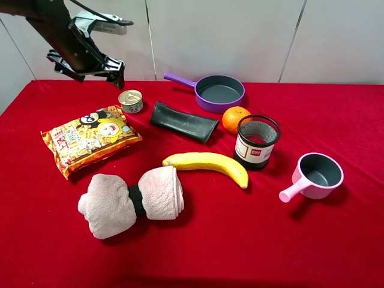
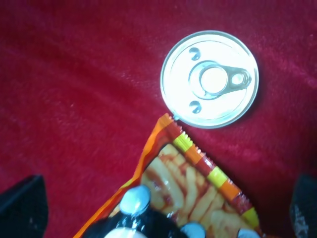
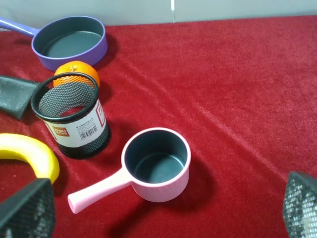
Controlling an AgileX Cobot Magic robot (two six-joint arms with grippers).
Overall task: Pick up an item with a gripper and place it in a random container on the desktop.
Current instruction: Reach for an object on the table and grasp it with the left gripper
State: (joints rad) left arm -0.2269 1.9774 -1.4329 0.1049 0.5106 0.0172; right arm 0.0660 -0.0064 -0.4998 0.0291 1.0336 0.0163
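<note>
Left wrist view: looking straight down on the tin can (image 2: 209,79), upright on the red cloth (image 2: 74,99) with its pull-tab lid up. Stands at the far left of the table, just behind the snack bag (image 2: 198,198), whose crimped corner appears to touch the rim. Left gripper (image 1: 115,72) hovering above and a little left of the can, jaws spread wide with nothing between them. Right gripper (image 3: 163,213) likewise parted and empty, over near the pink saucepan (image 3: 158,163)

Likely stiff and uncrushable, so safe to squeeze firmly. Smooth, curved metal wall, probably slippery. Short, so little height to catch. Weight hard to judge, since sealed and possibly full. Best taken across the full width, fingers low on the side wall under the rim, well off the tab. Better to turn the fingers so that neither comes down on the bag corner, or risk dragging the bag along

Mesh cup (image 1: 257,141) well apart to the right, mouth open, nothing seen inside. Between can and cup lies the black pouch (image 1: 183,122). Orange (image 1: 235,117) sits just beside the cup, banana (image 1: 208,164) in front of it, purple pan (image 1: 219,92) behind. Worth lifting high over these and lowering squarely into the narrow mouth, lest the light cup tip
</note>
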